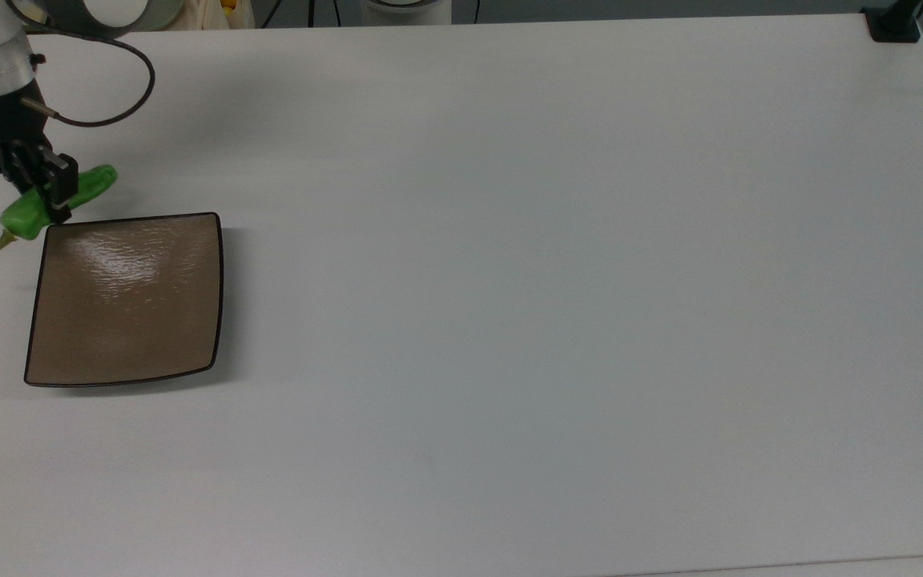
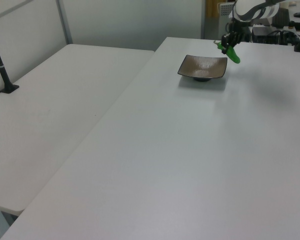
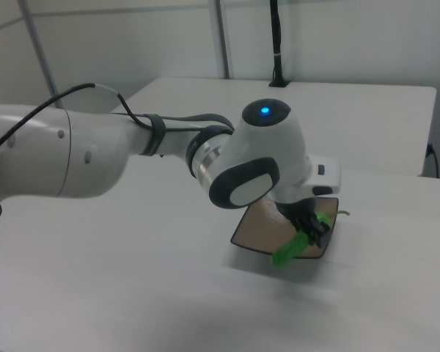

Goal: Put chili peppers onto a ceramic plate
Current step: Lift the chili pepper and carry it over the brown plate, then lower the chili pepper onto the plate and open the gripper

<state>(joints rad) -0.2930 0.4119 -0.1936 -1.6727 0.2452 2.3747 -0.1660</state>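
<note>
A bright green chili pepper (image 1: 85, 187) with a thin olive stem hangs in the air, my gripper (image 1: 51, 198) shut across its middle. In the top view it sits just above the upper left corner of the square brown ceramic plate (image 1: 129, 300). The left view puts the pepper (image 2: 233, 53) and gripper (image 2: 227, 46) above the plate's (image 2: 202, 67) far right corner. From the right view, the pepper (image 3: 294, 247) hangs tilted over the plate's (image 3: 262, 229) near right edge, held by the gripper (image 3: 309, 228). The plate is bare.
The plate rests on a wide white table (image 1: 558, 280). A second white table (image 2: 55, 105) adjoins it in the left view. A black post base (image 1: 894, 24) stands at the top view's upper right corner. The arm's cable (image 1: 121, 96) loops beside the wrist.
</note>
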